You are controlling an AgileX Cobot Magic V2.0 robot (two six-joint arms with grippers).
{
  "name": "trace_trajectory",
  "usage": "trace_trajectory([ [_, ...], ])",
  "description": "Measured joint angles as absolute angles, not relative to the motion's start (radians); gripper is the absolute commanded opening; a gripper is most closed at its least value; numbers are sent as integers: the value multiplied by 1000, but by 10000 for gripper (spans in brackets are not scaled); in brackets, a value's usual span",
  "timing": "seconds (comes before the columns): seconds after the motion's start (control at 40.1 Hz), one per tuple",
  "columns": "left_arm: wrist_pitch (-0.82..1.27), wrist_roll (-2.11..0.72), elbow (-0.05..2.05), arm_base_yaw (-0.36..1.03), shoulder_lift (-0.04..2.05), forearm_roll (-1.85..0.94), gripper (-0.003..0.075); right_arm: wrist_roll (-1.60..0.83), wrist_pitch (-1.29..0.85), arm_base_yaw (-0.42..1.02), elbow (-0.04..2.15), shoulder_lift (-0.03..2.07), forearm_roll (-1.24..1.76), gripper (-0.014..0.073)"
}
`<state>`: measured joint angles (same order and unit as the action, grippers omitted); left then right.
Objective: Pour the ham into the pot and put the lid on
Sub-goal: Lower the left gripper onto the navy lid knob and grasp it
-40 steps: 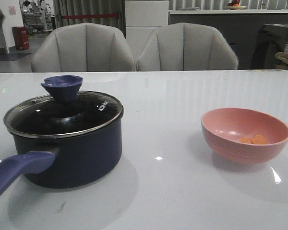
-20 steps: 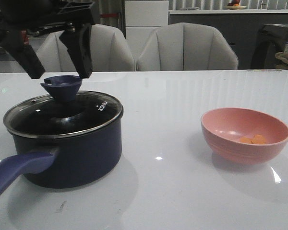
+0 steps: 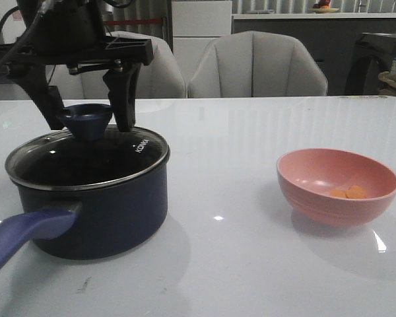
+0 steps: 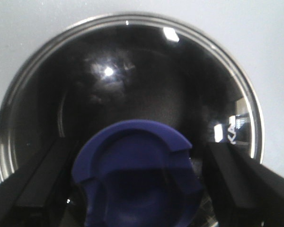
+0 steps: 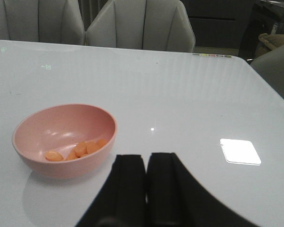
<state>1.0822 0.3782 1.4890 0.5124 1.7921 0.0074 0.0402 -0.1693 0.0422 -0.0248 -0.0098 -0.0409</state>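
Front view: one pot (image 3: 99, 211) with its lid (image 3: 86, 158) on, the left gripper (image 3: 87, 119) spread wide astride the blue knob (image 3: 86, 120), not touching; one pink bowl (image 3: 336, 186) well apart. Left wrist view: fingers (image 4: 236, 179) flank the knob. Right wrist view: the right gripper (image 5: 146, 179) pressed closed, empty; about four ham (image 5: 80, 149) slices.

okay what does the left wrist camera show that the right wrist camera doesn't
Only the left wrist view: the lid on the pot, its blue knob sitting between the open fingers of the left end effector.
Only the right wrist view: the pink bowl holding the ham, the closed right end effector, and the chairs.
Both: the white table.
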Motion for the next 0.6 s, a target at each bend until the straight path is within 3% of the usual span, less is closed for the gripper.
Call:
trace_trajectory([
  [0.125, 1100, 378, 1491, 512, 1805, 7, 563, 40, -169, 42, -25, -10, -41, 150],
  [0.399, 1118, 379, 1502, 512, 1817, 9, 342, 40, -169, 42, -25, -10, -41, 150],
  [0.599, 1121, 383, 1502, 512, 1817, 9, 261, 40, -169, 42, -25, -10, -41, 150],
])
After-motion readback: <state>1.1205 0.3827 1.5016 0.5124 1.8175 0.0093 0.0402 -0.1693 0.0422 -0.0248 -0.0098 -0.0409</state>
